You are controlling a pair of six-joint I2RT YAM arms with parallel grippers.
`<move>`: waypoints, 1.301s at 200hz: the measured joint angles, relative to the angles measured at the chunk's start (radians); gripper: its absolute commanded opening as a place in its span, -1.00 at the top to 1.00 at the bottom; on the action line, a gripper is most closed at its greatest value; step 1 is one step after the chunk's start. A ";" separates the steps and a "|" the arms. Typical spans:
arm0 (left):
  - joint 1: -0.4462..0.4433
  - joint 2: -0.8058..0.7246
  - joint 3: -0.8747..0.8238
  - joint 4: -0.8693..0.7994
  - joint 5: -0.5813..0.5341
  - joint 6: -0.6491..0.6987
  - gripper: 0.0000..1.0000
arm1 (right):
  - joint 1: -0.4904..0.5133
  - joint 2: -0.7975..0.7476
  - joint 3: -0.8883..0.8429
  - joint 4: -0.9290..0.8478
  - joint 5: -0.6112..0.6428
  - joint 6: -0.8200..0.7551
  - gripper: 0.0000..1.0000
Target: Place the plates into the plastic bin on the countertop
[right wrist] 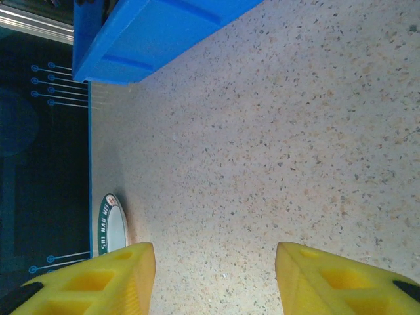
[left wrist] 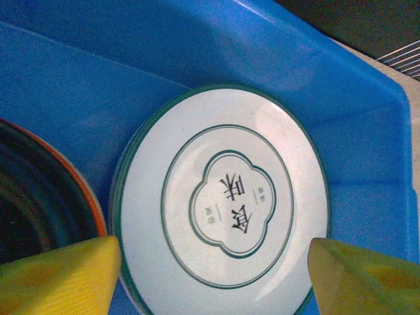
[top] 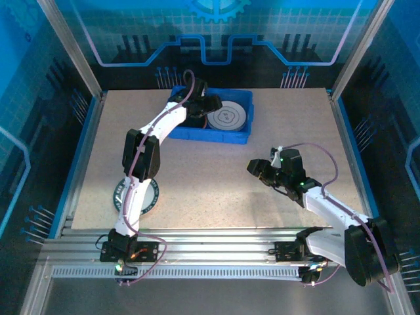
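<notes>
The blue plastic bin [top: 239,136] stands at the back middle of the speckled countertop [top: 216,190]. In it lies a white plate [top: 228,117] with thin green rings and black characters [left wrist: 226,203], resting on at least one more rim. A dark plate with an orange edge [left wrist: 36,197] lies beside it in the bin. My left gripper [top: 205,108] hovers open over the white plate, its yellow fingertips [left wrist: 62,275] wide apart at either side. One green-rimmed white plate [top: 149,197] lies on the countertop under the left arm. My right gripper [top: 257,169] is open and empty over bare countertop.
In the right wrist view the green-rimmed plate [right wrist: 110,224] sits far off near the table's blue edge, and the bin wall [right wrist: 151,33] is at the top. Aluminium rails [top: 216,239] run along the near edge. Frame posts stand at the corners.
</notes>
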 measured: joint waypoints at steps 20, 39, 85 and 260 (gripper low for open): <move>0.000 0.000 0.000 -0.007 -0.004 0.008 -0.52 | 0.002 0.000 0.001 -0.008 0.000 -0.004 -0.04; 0.000 -0.004 -0.006 -0.001 0.000 0.011 -0.52 | 0.002 0.000 0.011 -0.024 0.000 -0.011 -0.04; -0.002 -0.162 -0.218 0.062 0.028 0.011 -0.52 | 0.018 0.005 0.034 -0.029 0.008 -0.034 -0.04; -0.052 -1.025 -1.002 0.106 0.031 0.029 -0.72 | 0.339 0.327 0.373 -0.105 0.062 -0.193 -0.04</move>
